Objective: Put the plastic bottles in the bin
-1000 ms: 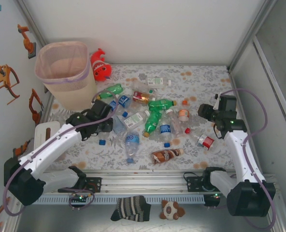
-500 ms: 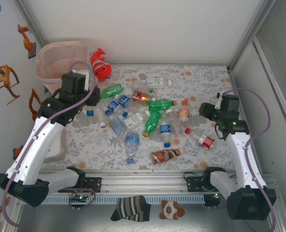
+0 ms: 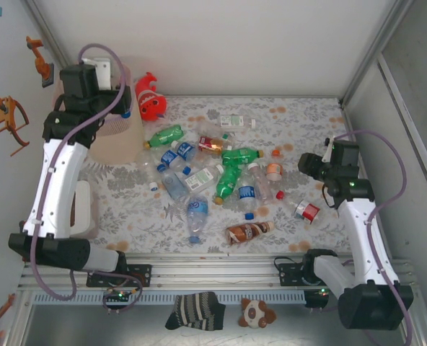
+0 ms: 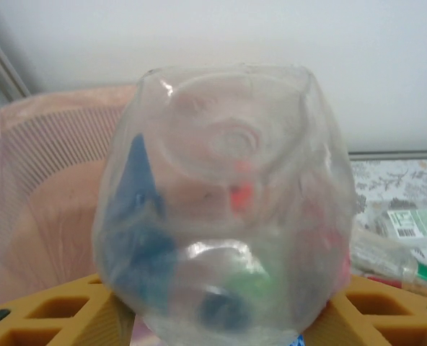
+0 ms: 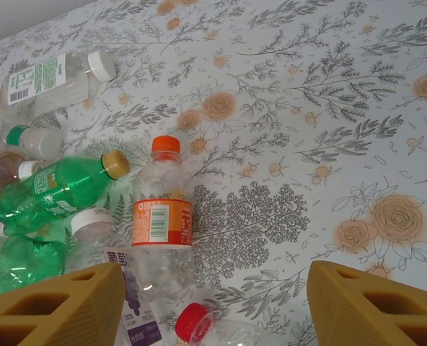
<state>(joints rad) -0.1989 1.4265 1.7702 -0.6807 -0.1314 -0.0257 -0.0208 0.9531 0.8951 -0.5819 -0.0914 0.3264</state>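
Nearest the arm bases, a brown bottle [image 3: 248,232] lies on the floral counter [image 3: 307,115]. Beyond it, the plastic bottles [image 3: 228,182], green, clear and blue-labelled, lie scattered mid-counter. To their right hovers the right end effector [image 5: 215,274], its fingers spread with nothing between them, above an orange-labelled bottle [image 5: 161,220]. At the far left, the left end effector [image 4: 221,310] pinches a clear crushed bottle [image 4: 221,180] over the pale-pink bin [image 4: 40,166], which stands beside a red-orange fish plush [image 3: 150,97].

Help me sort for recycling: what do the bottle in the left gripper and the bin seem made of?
Held bottle: thin clear plastic, glossy; colours show through it and highlights sit on its dented wall. Bin: translucent pale-pink plastic, probably semi-matte; light passes its slotted band.
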